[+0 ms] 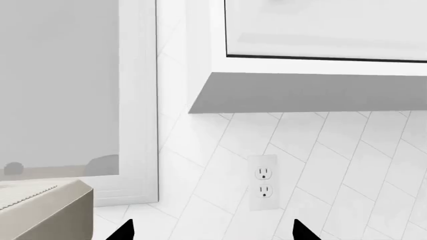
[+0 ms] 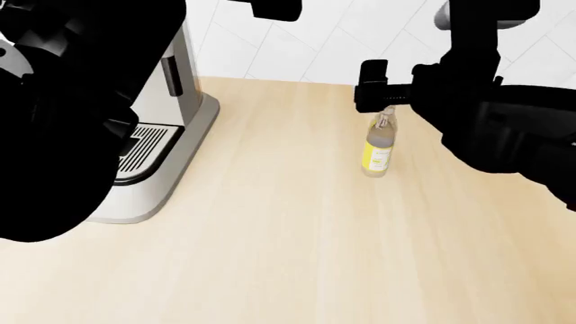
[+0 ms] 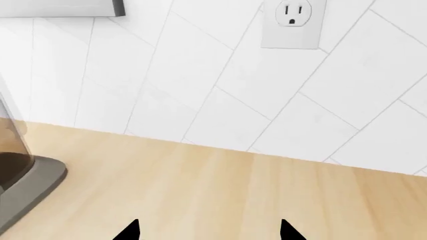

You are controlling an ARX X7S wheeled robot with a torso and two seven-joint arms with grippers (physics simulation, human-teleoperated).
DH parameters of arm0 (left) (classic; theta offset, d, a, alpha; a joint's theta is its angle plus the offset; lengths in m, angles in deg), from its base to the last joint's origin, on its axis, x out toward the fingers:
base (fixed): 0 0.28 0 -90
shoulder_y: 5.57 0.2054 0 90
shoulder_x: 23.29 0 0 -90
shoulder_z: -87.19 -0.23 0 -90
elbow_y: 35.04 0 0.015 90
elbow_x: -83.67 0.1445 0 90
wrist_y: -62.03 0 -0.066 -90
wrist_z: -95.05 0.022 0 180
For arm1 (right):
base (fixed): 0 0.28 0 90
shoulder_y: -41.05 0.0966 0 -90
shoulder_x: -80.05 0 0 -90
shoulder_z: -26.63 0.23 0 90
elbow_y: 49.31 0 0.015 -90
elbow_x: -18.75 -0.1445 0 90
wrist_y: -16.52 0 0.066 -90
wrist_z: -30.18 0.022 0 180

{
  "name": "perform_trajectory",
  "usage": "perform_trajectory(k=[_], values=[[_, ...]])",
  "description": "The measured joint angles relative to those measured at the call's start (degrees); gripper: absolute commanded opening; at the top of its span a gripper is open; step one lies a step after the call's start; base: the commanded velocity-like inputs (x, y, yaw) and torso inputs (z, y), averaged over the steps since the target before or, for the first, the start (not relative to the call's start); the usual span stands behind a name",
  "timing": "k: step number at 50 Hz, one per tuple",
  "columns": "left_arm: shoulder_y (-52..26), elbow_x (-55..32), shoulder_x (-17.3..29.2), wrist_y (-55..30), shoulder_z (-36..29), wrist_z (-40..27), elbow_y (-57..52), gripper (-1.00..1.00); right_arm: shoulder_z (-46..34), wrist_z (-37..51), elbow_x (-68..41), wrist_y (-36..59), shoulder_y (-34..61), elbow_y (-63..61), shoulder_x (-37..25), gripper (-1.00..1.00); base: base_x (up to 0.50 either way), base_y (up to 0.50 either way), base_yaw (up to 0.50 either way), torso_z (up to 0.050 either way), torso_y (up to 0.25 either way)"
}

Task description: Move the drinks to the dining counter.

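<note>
One of the drinks, a clear glass bottle with a yellow label [image 2: 379, 152], stands upright on the light-wood worktop [image 2: 270, 223]. The dark end of my right arm [image 2: 373, 88] hangs just above it and covers its top. In the right wrist view my right gripper [image 3: 210, 231] is open, its black fingertips wide apart over bare wood with nothing between them. My left gripper [image 1: 212, 231] is open too, facing the tiled wall, and it is empty. The bottle shows in neither wrist view. The dining counter is out of view.
A grey coffee machine [image 2: 158, 145] stands at the worktop's left, half hidden behind my left arm [image 2: 63, 115]. Behind the worktop is a white tiled wall with a power outlet [image 1: 262, 182], a wall cabinet [image 1: 313, 75] above it and a white window frame [image 1: 140, 100].
</note>
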Motion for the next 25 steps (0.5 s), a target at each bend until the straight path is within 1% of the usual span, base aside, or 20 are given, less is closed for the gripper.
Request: perform_trajectory(k=[25], values=[[-0.2,-0.2,0.1,0.0,0.0,-0.2,-0.1,1.00,-0.7,0.3,-0.9,0.8,-1.6,0.0,-0.3,1.00,0.00,0.00,0.00,0.000,0.000]])
